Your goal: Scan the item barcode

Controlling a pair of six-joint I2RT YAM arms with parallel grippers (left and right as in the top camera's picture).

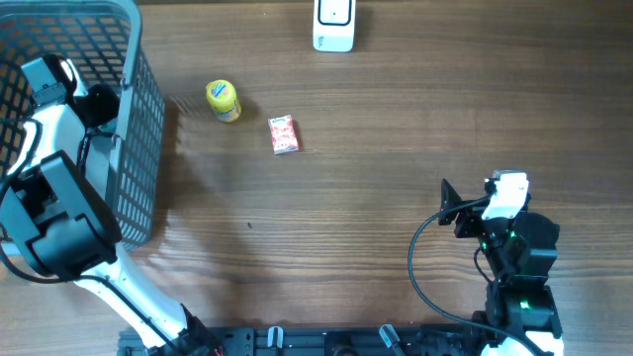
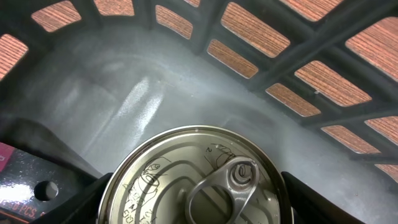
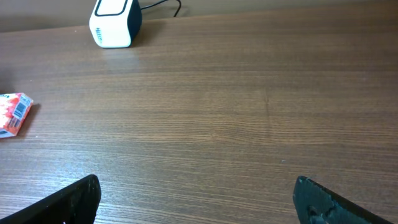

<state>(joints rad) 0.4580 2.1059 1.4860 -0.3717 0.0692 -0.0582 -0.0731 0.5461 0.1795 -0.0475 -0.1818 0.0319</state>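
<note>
My left gripper [image 2: 193, 200] is down inside the grey mesh basket [image 1: 138, 119]. Its two dark fingers [image 2: 87, 202] press against opposite sides of a silver pull-tab can [image 2: 186, 174], which stands upright on the basket floor. Only the can's lid shows; no barcode is visible on it. The white scanner [image 1: 333, 25] stands at the table's far edge, also in the right wrist view [image 3: 114, 23]. My right gripper [image 1: 450, 206] hovers open over bare wood at the right, with nothing between its fingers [image 3: 74, 199].
A small red box [image 1: 284, 134] with a barcode on its end [image 3: 13, 112] and a yellow-lidded jar [image 1: 224, 100] lie on the table right of the basket. A black package [image 2: 25, 186] lies beside the can in the basket.
</note>
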